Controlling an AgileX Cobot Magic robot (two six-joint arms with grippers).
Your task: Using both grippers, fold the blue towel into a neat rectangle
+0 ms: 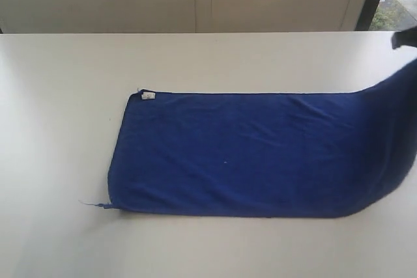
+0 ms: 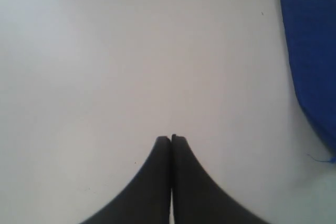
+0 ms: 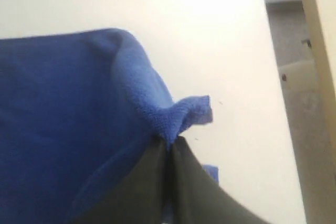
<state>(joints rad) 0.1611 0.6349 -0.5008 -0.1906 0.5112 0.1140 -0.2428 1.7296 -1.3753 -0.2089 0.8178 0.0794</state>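
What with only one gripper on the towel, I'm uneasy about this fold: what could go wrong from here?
1. The right gripper pinches only a small bunch at the raised end of the blue towel; that bunch could slip out.
2. The left gripper is shut over bare table, apart from the towel, so a one-sided pull may skew the fold.
3. The flat end is unpinned and may drag.
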